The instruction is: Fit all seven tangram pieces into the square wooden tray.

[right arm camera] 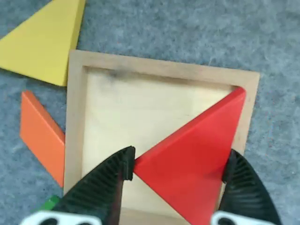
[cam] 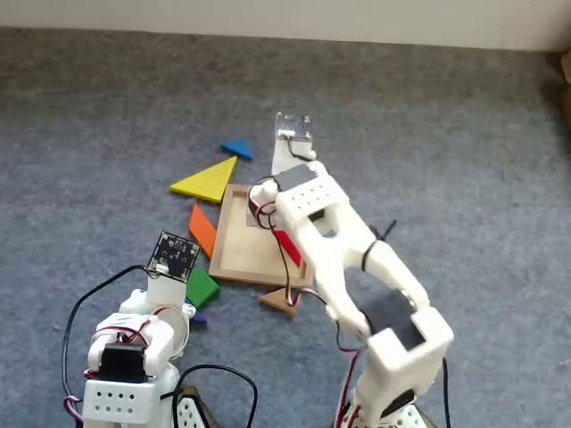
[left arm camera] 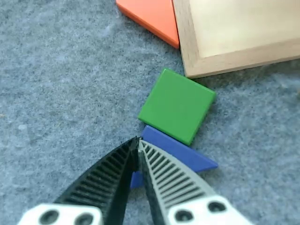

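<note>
Right fingers (right arm camera: 105, 180) spread wide, clamping red triangle (right arm camera: 192, 159) between them, over tray (right arm camera: 75, 122); triangle's far tip at tray corner. Left fingers (left arm camera: 166, 176) pressed together, holding nothing, tips over blue triangle (left arm camera: 187, 154); green square (left arm camera: 177, 105) just beyond tips, touching blue triangle.

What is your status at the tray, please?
Left end effector shut, at blue piece. Right end effector shut on red triangle, in tray. Nothing blocking.

blue piece (left arm camera: 180, 152): partly under left end effector (left arm camera: 138, 143) | orange piece (left arm camera: 152, 16): edge-cropped
</note>
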Available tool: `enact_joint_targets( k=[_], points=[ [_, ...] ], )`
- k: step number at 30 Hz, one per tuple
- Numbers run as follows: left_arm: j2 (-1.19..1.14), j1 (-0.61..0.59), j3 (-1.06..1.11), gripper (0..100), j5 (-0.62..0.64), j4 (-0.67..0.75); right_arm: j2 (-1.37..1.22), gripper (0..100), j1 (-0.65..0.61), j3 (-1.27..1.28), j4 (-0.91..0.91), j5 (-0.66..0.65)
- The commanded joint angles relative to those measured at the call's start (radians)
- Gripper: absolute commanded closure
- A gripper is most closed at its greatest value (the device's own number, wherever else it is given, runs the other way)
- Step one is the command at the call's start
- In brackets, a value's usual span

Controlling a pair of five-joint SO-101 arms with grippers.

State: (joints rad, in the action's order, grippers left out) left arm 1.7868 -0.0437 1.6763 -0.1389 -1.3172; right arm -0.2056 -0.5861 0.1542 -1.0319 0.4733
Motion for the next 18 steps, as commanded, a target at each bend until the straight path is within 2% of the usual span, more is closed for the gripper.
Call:
enact_joint_targets(
  k=[1, 9, 15, 18],
  points=[
    [0.025, -0.012, 0.019, 99, 0.008, -0.003, -0.061, 77.9, -0.01, -0.101, 0.008, 0.043],
    [0.025, -0.012, 0.019, 99, 0.008, -0.003, -0.071, 76.9, 0.013, -0.105, -0.061, 0.035],
    [0.025, -0.012, 0.019, 99, 0.008, -0.003, -0.071, 63.7, 0.008, -0.107, -0.099, 0.035],
    [0.025, -0.012, 0.019, 99, 0.008, -0.003, -0.067, 62.3, 0.008, -0.107, -0.099, 0.035]
  ],
)
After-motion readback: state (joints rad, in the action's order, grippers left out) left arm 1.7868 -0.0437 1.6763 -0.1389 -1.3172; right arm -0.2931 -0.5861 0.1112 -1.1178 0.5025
